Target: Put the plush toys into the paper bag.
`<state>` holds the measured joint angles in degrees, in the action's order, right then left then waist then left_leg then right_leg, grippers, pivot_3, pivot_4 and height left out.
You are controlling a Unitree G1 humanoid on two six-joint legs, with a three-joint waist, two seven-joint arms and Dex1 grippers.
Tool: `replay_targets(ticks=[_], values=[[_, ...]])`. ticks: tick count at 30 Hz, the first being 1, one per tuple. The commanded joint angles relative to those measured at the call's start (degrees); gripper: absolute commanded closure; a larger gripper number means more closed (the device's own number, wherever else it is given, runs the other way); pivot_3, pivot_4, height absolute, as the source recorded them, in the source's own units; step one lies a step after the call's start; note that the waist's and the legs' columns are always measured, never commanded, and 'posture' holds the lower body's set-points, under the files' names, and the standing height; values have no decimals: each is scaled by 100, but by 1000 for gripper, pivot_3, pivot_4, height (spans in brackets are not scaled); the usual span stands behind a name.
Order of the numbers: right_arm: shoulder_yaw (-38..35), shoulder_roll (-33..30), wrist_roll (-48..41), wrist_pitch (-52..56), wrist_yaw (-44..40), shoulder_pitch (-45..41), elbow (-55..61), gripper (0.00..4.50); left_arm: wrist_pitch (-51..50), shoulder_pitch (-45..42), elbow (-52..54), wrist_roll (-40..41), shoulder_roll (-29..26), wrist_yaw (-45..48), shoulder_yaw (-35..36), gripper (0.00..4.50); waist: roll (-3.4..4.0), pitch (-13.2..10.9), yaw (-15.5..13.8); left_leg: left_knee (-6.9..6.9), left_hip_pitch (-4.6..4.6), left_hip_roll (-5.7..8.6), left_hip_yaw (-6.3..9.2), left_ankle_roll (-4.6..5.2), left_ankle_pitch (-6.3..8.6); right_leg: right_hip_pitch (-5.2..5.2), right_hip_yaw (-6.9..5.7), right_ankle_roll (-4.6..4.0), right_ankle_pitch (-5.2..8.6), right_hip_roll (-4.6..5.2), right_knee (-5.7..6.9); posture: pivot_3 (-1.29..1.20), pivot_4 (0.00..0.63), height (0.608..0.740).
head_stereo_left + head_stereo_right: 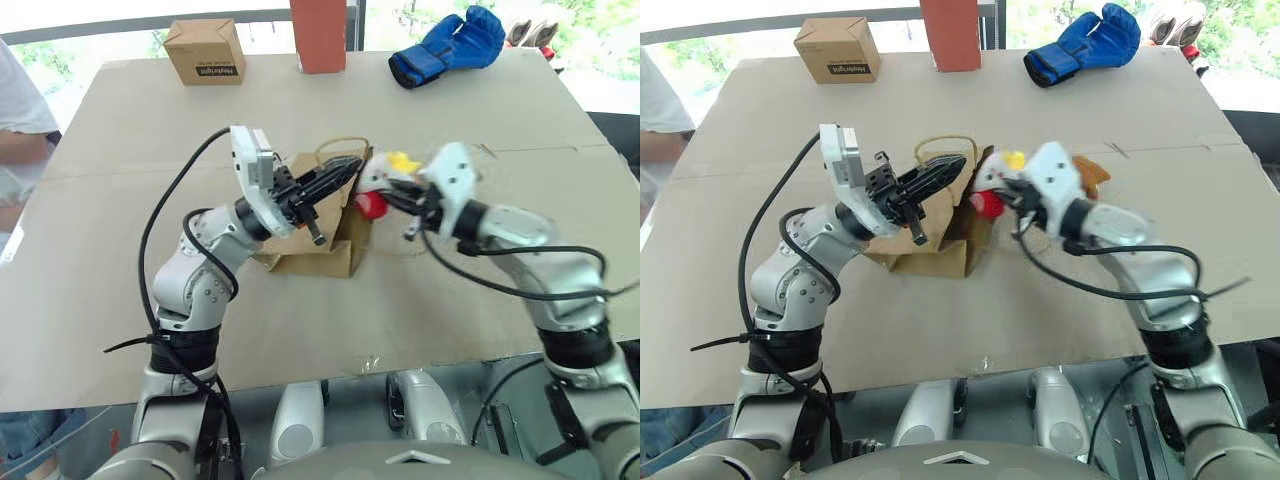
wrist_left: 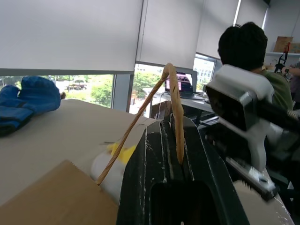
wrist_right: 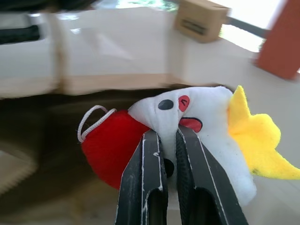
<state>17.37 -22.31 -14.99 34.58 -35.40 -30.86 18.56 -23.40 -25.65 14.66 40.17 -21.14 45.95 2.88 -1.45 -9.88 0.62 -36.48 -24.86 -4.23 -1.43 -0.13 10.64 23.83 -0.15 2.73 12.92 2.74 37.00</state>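
Observation:
The brown paper bag [image 1: 312, 256] stands mid-table, its mouth facing the right arm. My left gripper [image 1: 348, 172] is shut on one of its twisted loop handles [image 2: 171, 84] and holds it up. My right gripper [image 1: 386, 196] is shut on the white cone-shaped plush toy [image 3: 208, 123], which has a red end [image 3: 105, 147] and a yellow tuft. It holds that toy in the air right at the bag's opening. The orange-brown plush toy [image 1: 1092, 172] lies on the table just behind my right wrist, partly hidden.
At the far edge stand a small printed cardboard box [image 1: 205, 50] and a red-brown upright block [image 1: 318, 35]. A blue boxing glove [image 1: 450, 45] lies at the back right. A person's arm [image 1: 20, 130] shows at the table's left side.

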Motion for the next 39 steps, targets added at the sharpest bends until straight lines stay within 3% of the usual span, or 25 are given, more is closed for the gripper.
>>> replay_targets(ticks=[1,7,11,12,15,19,26,31,34,39], values=[[306,204,200,-377,-180,-198,-274,4475,68,-32,203,2,54,-74,15,4500,0,0,-11,2,-1,0,1,0,0,0,-1,-6,-4,0,0,0,150,714],[553,712,266,-833,-543,-469,-1075,4475,101,84,311,-51,149,-160,-86,4500,0,0,-7,2,-1,1,-1,0,0,0,-1,-10,-7,1,-2,0,150,714],[659,1277,354,-1393,-924,-783,-2427,4475,121,180,423,-72,237,-222,-172,4500,1,0,17,2,2,-1,-1,0,0,-2,-1,-11,-8,-1,-1,0,150,714],[638,1353,423,-1572,-977,-838,-2745,3997,123,197,460,-71,244,-236,-186,4500,1,-1,17,2,4,-1,0,0,0,-1,-1,-13,-9,-3,0,0,150,714],[514,1377,563,-1900,-954,-824,-2959,3108,131,257,507,-82,214,-280,-127,4500,2,-2,-1,2,1,-1,0,0,0,-1,-1,-18,-12,-3,2,0,150,714],[228,1032,723,-1866,-753,-599,-2388,1219,195,344,450,-154,145,-344,10,4500,2,-2,-22,2,-1,0,-1,-1,0,0,-1,-18,-12,-1,1,0,150,714],[-1005,-152,-258,-431,-820,370,89,1219,546,310,29,-716,202,-700,42,4500,6,-4,-99,4,-1,0,-5,-1,0,0,-1,-17,-11,1,-2,0,150,714],[-1990,-553,-1087,569,-565,512,827,1219,721,167,-247,-977,309,-844,39,4500,7,-5,-87,4,6,-3,-3,-1,0,0,0,-1,-1,-2,-1,0,150,714],[-1911,-1076,-504,1091,-77,101,524,1219,820,98,-365,-1083,331,-875,52,4500,7,-5,-95,2,3,-1,-6,-1,0,-1,0,-5,-4,1,-2,0,150,714],[-751,-1459,1057,1326,732,-899,-1622,1219,915,-21,-442,-1162,375,-903,31,4500,5,-4,-84,-1,5,0,-22,-1,0,4,6,-17,-11,8,-5,0,150,714]])
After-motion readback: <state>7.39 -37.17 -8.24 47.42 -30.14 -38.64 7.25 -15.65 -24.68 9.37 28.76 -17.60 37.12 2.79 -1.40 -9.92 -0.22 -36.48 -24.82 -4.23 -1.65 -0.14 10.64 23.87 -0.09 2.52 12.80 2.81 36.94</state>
